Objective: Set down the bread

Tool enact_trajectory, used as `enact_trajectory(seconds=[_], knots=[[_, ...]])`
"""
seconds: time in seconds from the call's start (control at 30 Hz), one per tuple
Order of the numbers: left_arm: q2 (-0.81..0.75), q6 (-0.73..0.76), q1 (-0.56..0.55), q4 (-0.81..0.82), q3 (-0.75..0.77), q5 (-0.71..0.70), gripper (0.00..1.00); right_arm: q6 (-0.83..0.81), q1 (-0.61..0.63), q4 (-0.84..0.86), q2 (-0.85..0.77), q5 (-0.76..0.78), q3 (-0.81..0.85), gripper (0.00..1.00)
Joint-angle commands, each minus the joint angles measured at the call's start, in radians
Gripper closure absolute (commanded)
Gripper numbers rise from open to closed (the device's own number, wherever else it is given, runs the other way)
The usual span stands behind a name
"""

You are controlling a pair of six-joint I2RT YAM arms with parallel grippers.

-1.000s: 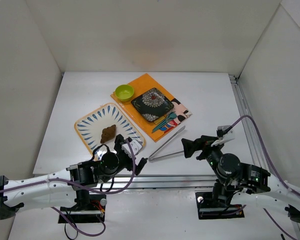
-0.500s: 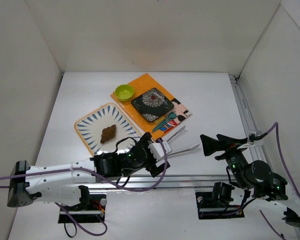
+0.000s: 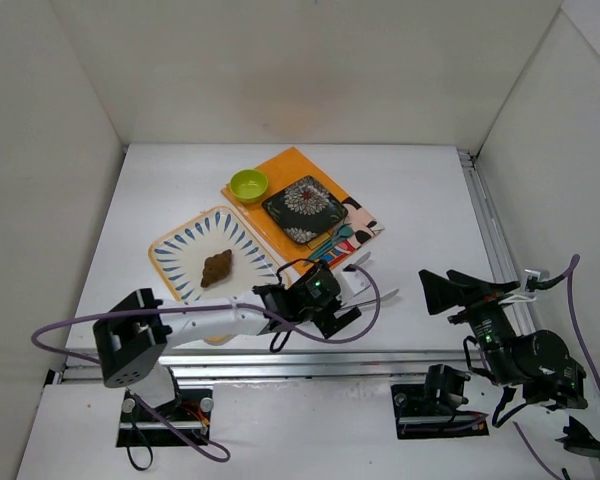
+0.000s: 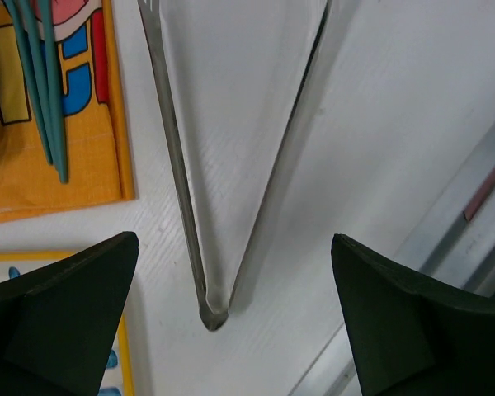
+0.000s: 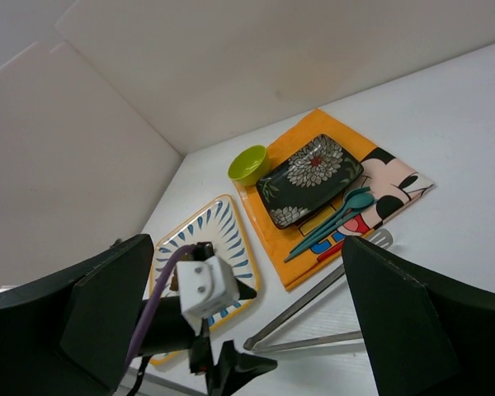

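**A:** Where's your bread right now?

**B:** Your bread (image 3: 217,268) lies in the middle of the striped plate (image 3: 175,250), toward the near-left part of the counter. Neither gripper is touching it.

**A:** And your left gripper?

**B:** Your left gripper (image 4: 235,247) is low over the counter close to the near edge, about midway along it. The jaws are spread wide and hold nothing. The wrist view shows the joined end of the metal tongs (image 4: 177,165) lying flat between your two fingers (image 4: 74,305), well clear of both.

**A:** Right side?

**B:** Your right gripper (image 3: 445,285) is held up by the near-right corner and looks out across the counter. Its jaws are wide apart too, with nothing in them.

**A:** What else is out there?

**B:** An orange placemat (image 3: 280,170) sits mid-counter, just beside the plate. A lime bowl (image 3: 248,184) stands on the mat's far-left corner, with a dark flowered dish (image 3: 303,207) next to it. Teal cutlery (image 3: 330,243) lies along the dish's near side.
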Motion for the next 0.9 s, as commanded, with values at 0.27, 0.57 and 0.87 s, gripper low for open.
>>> enact_trajectory(seconds=[0.27,0.57,0.87], knots=[[0.256,-0.012,0.057,0.04,0.281,0.028,0.0,-0.004,0.006,0.037,0.014,-0.014,0.0,0.02],[0.271,-0.016,0.129,0.006,0.307,0.076,0.01,-0.006,0.006,0.035,0.004,-0.031,-0.004,0.02],[0.271,-0.035,0.165,0.0,0.291,0.162,0.01,-0.006,0.006,0.031,0.003,-0.03,-0.003,0.02]])
